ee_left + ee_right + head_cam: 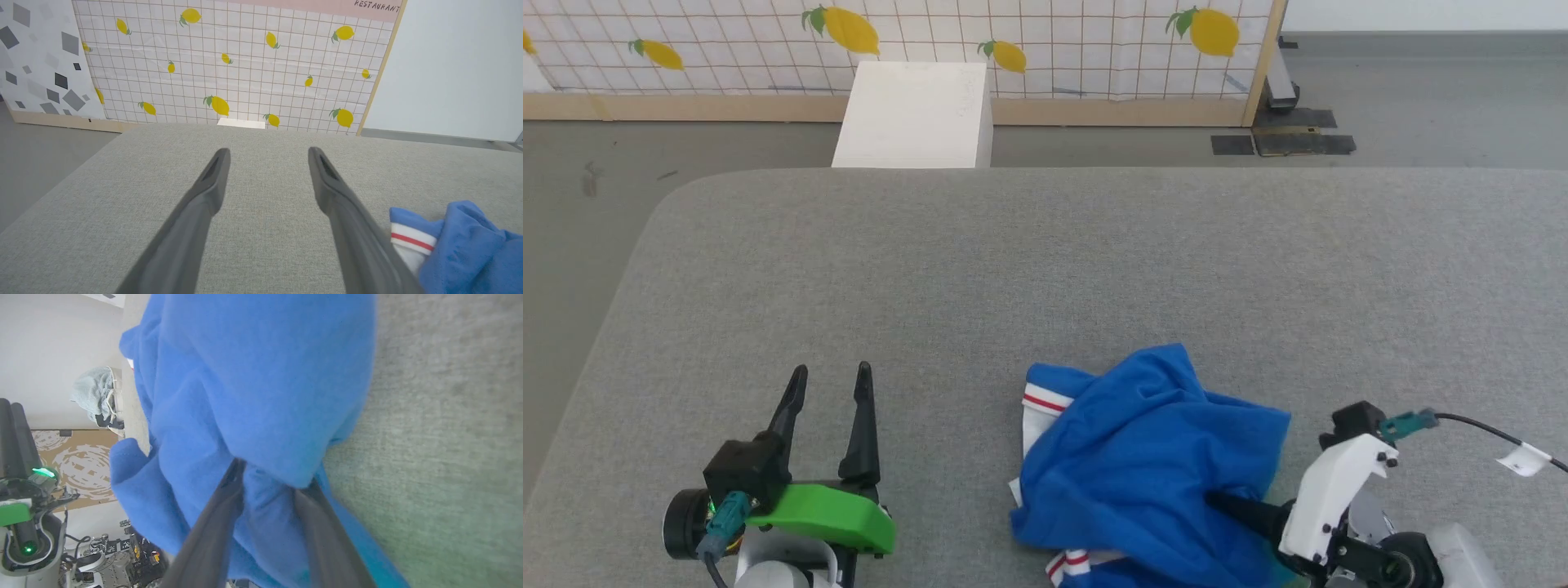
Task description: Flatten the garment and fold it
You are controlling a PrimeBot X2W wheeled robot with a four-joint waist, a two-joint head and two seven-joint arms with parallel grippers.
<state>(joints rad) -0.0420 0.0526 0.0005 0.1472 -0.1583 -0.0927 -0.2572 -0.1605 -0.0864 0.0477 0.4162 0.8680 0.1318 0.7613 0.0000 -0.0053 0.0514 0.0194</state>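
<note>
The left claw (832, 374) is raised over the gray table (1045, 245). Its fingers are wide apart, point away from the robot and hold nothing. It seems to be waiting its turn. The shirt (1143, 457) sits in a crumpled heap on the table, close to the robot and right of the middle, so it needs spreading first. The right claw (273, 475) pokes into the heap from the side, low and slanted. Its fingers (220, 506) stand partly apart with blue cloth between them. It is not clear if they pinch it.
</note>
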